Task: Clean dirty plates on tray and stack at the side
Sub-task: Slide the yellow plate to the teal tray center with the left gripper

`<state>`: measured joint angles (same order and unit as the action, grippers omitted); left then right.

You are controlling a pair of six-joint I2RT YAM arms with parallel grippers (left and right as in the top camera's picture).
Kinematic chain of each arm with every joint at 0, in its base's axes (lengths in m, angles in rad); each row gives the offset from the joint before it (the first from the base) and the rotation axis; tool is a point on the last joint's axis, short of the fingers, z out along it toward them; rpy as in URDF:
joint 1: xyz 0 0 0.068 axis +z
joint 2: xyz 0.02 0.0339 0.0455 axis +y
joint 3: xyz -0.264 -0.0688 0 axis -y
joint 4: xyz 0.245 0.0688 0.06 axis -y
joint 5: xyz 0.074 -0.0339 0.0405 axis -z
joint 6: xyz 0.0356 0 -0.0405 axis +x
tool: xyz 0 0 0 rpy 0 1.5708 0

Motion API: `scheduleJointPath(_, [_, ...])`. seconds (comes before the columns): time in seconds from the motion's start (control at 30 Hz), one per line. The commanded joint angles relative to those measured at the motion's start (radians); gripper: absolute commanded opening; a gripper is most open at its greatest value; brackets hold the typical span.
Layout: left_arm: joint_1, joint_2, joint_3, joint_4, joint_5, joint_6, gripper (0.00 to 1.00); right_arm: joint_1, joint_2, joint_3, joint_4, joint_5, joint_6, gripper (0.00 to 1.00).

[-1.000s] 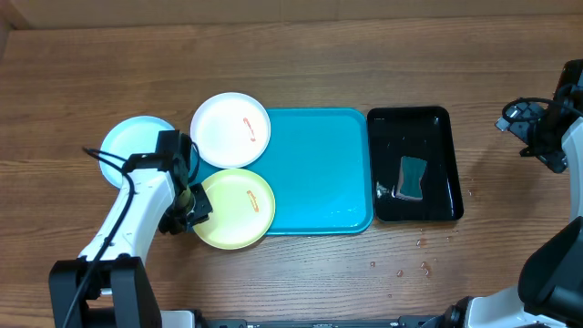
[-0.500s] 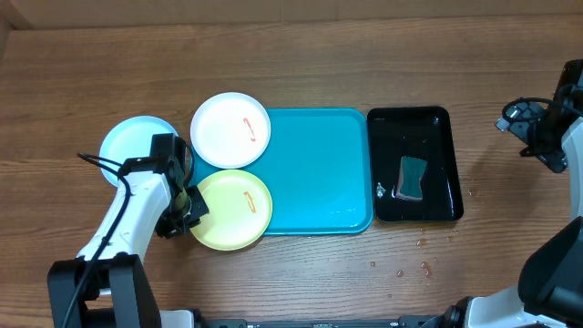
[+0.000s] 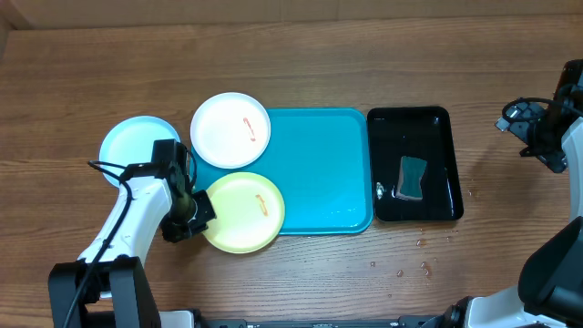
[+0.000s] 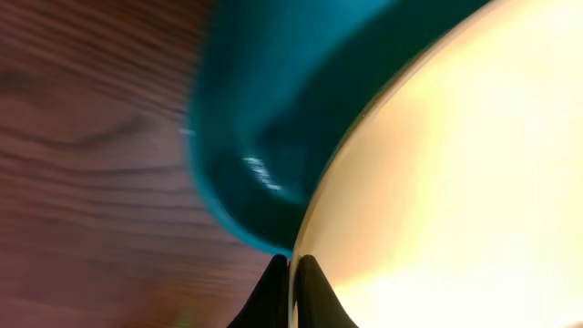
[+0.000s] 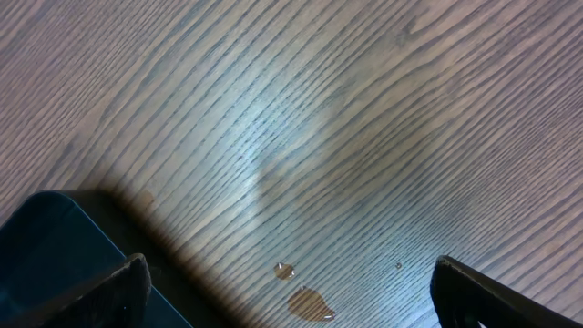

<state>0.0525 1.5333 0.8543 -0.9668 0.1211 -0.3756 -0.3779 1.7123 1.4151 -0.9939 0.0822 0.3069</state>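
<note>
My left gripper [image 3: 202,214] is shut on the left rim of the yellow-green plate [image 3: 246,214], which lies over the front left corner of the turquoise tray [image 3: 323,173] and bears an orange smear. In the left wrist view the fingertips [image 4: 293,273] pinch the plate's rim [image 4: 455,182] beside the tray's corner [image 4: 255,146]. The white plate [image 3: 230,129], with an orange smear, overlaps the tray's back left corner. The pale blue plate [image 3: 135,146] lies on the table left of the tray, partly under my left arm. My right gripper [image 5: 287,282] is open over bare wood at the far right.
A glossy black tray [image 3: 414,164] holding a green sponge [image 3: 413,177] stands right of the turquoise tray; its corner shows in the right wrist view [image 5: 55,264]. Water drops [image 3: 410,266] lie on the wood in front of it.
My left gripper has pushed the yellow-green plate to the right and slightly forward, further over the tray's front edge. The right arm has not moved.
</note>
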Motion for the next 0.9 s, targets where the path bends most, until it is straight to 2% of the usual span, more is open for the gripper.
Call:
scheduleJointPath(0.0, [-0.042,-0.032,-0.001,0.018,0.158,0.047,0.04,0.002,-0.004,0.011,0.005,0.003,0.0,1.0])
scheduleJointPath(0.2, [-0.151,-0.036,-0.001,0.137,0.235,-0.036,0.04,0.002,-0.004,0.011,0.005,0.003,0.0,1.0])
scheduleJointPath(0.43, [-0.291,-0.033,-0.001,0.343,0.231,-0.184,0.04,0.002,-0.004,0.011,0.005,0.003,0.0,1.0])
scheduleJointPath(0.6, [-0.37,-0.016,-0.001,0.443,0.116,-0.311,0.04,0.002,-0.004,0.011,0.005,0.003,0.0,1.0])
scheduleJointPath(0.73, [-0.414,-0.007,-0.001,0.501,0.079,-0.328,0.04,0.002,-0.004,0.011,0.005,0.003,0.0,1.0])
scheduleJointPath(0.87, [-0.435,-0.007,-0.001,0.525,-0.031,-0.335,0.04,0.002,-0.004,0.011,0.005,0.003,0.0,1.0])
